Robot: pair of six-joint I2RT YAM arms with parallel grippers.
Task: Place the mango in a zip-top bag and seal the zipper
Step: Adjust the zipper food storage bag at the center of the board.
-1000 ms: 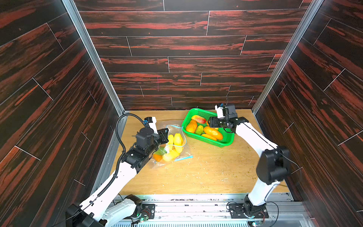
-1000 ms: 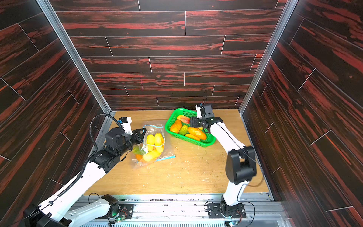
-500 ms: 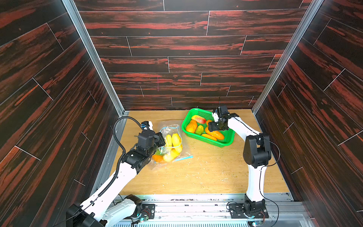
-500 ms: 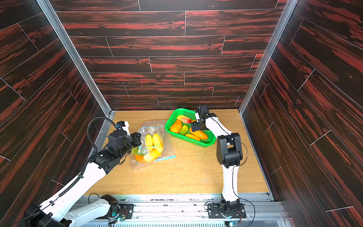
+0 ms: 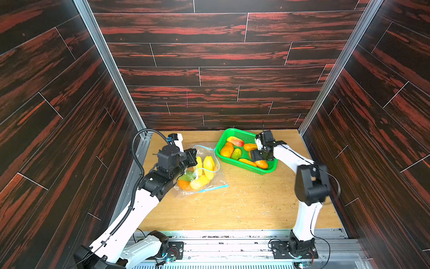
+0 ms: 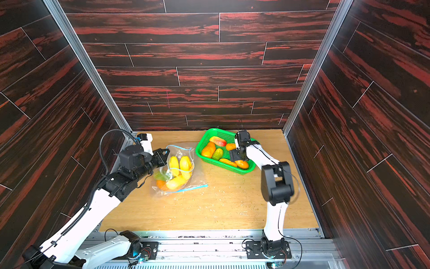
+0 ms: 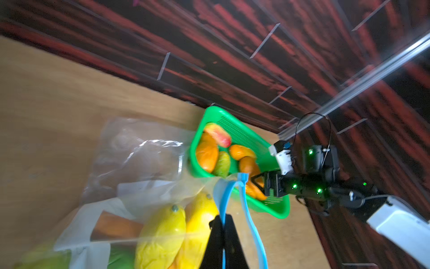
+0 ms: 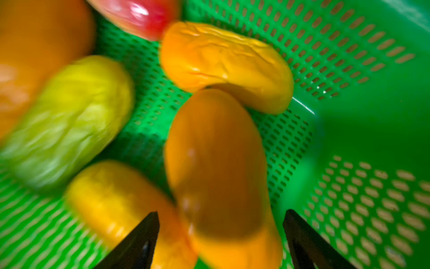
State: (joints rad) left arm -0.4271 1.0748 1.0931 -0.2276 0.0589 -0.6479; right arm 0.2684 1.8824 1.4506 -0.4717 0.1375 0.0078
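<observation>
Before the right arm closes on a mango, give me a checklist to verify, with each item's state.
1. The right gripper open: ok, jaws stand wide.
2. Target between the jaws: ok, the orange mango lies between them in the green basket, not yet gripped.
3. Neighbours clear: cannot tell; a yellower mango sits close by one fingertip, view blurred.
4. The left gripper holding the zip-top bag: ok, shut on its zipper edge.
5. Bag mouth open: ok, the blue strips stand apart.
6. Room in the bag: cannot tell; several yellow fruits already lie inside.
</observation>
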